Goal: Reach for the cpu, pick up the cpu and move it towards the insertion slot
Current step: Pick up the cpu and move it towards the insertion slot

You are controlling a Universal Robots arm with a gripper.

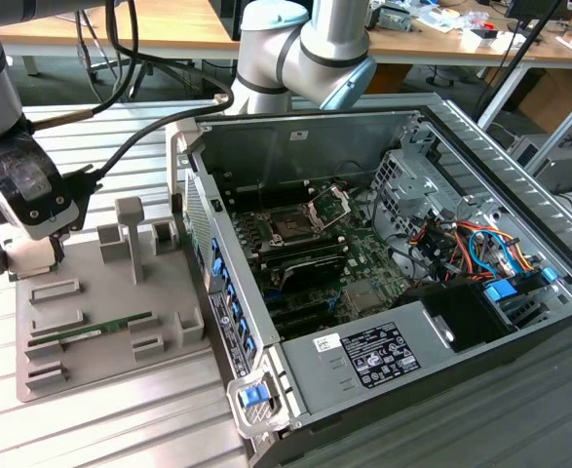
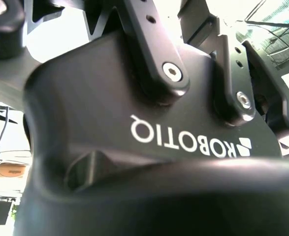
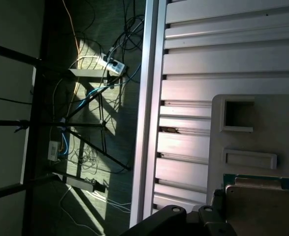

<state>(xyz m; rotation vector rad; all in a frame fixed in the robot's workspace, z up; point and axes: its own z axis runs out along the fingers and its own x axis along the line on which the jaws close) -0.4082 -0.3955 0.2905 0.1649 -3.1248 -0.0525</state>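
The cpu (image 3: pixel 260 208), a pale cream square edged in green, is seen in the first wrist view against a grey tray (image 3: pixel 262 123), with the black gripper (image 3: pixel 198 219) just beside it; it is grasped; in the exterior view the gripper is held low over the tray's corner at nine o'clock, well apart from the insertion slot (image 1: pixel 293 226), which is set inside the open computer case (image 1: pixel 363 375) near centre; a green memory stick (image 1: pixel 91 332) is laid on the tray at seven o'clock; the tray is carried by a ribbed metal worktop (image 1: pixel 120 429).
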